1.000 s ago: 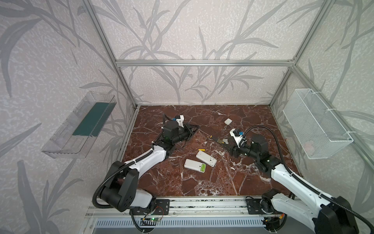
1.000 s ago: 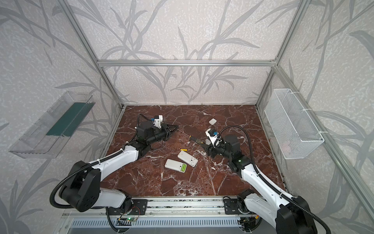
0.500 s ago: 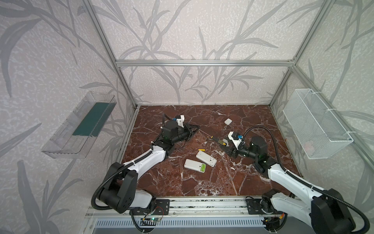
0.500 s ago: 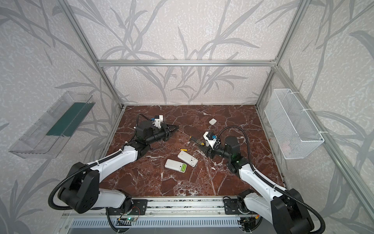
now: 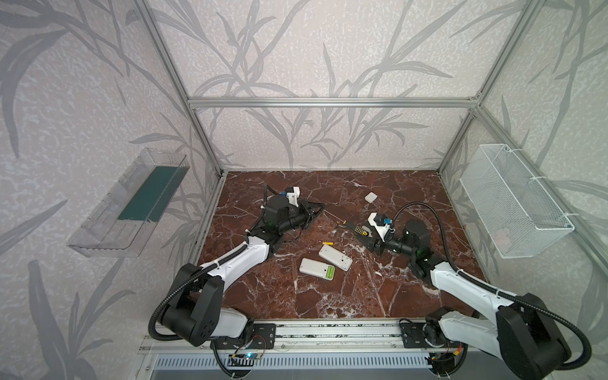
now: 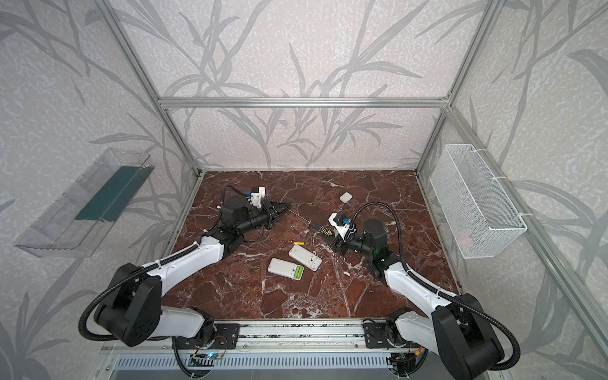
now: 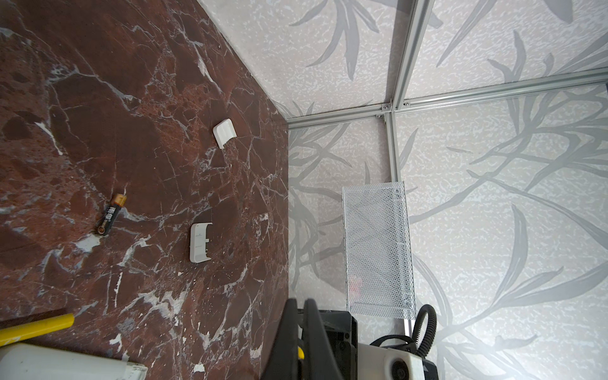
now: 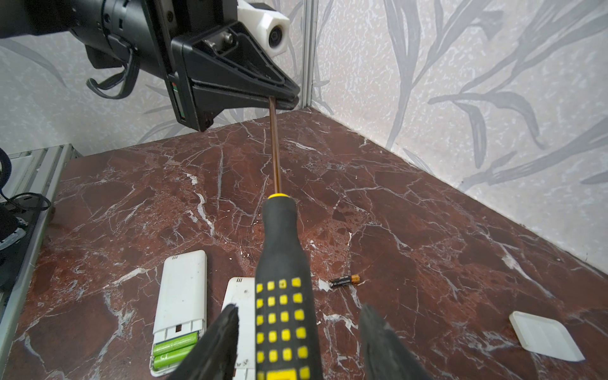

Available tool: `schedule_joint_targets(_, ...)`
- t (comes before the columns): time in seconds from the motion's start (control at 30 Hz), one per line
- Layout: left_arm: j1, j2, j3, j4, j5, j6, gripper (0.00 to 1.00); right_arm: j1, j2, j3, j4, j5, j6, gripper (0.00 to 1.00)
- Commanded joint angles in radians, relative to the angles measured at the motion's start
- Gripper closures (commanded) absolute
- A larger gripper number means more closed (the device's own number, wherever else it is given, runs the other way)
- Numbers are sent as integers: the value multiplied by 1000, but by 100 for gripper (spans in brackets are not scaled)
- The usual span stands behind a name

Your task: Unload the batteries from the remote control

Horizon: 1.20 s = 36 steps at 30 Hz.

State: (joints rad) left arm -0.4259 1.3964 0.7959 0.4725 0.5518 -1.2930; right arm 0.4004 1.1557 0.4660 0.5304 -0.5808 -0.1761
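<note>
Over the last second little has changed. The left gripper (image 5: 319, 208) stays where it was. The remotes and loose batteries have not moved. Only the right gripper (image 8: 299, 309) has edged slightly leftward along the screwdriver (image 5: 359, 229).

The screwdriver hangs above the marble table (image 5: 329, 306), with its thin shaft reaching left and its black-and-yellow handle to the right. At the shaft's tip, the left gripper's jaws are pinched tight on the metal and carry the tool. On the near side of the screwdriver, below its shaft, two white remotes lie back-up on the table.

The remote (image 5: 312, 266) farther from the screwdriver has its long axis running left to right in both top views. The green batteries (image 5: 330, 272) are a pair sitting side by side in the open compartment at its right end. Their long axes cross the remote's width and point from the near side toward the screwdriver.

The second remote (image 5: 334, 257) lies slanted between that remote and the screwdriver. The yellow battery (image 5: 328, 243) rests loose on the table just off this remote's far end, closer to the screwdriver, with its long axis roughly left to right. The black battery (image 8: 343, 281) lies flat almost under the shaft, with its gold end turned away from the remotes.

At the handle, the right gripper's jaws stand moderately wide. They straddle the grip, and a clear gap shows on one side. Beyond the screwdriver, on its far side, a white cover (image 5: 370, 197) lies by itself.
</note>
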Motion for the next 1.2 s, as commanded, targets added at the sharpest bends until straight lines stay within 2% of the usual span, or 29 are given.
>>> schedule_joint_targets(0.0, 3, -11, 32, 37, 19, -17, 100, -2, 2, 6, 51, -18, 4, 42)
schedule_joint_targets(0.33, 4, -12, 33, 47, 27, -20, 100, -2, 42, 19, 70, -36, 9, 45)
schedule_joint_targets(0.43, 4, -12, 33, 46, 28, -19, 100, -2, 45, 19, 88, -36, 14, 49)
schedule_joint_targets(0.6, 5, -11, 31, 54, 29, -22, 100, -2, 45, 25, 90, -43, 13, 63)
schedule_joint_targets(0.77, 14, -7, 24, 48, 28, -15, 100, -1, 30, 30, 59, -64, 2, 82)
schedule_joint_targets(0.93, 47, -3, 24, -13, 20, 44, 100, 37, -51, 38, -91, 0, -60, 95)
schedule_joint_targets(1.0, 64, -3, 36, -66, 14, 95, 87, 69, -82, 57, -191, 58, -99, 97)
schedule_joint_targets(1.07, 82, -2, 63, -143, 10, 162, 61, 104, -115, 71, -277, 133, -114, 100)
schedule_joint_targets(1.13, 96, -8, 102, -237, 2, 244, 44, 134, -148, 77, -336, 186, -113, 100)
schedule_joint_targets(1.17, 102, -12, 132, -311, -14, 314, 40, 151, -167, 78, -363, 223, -109, 100)
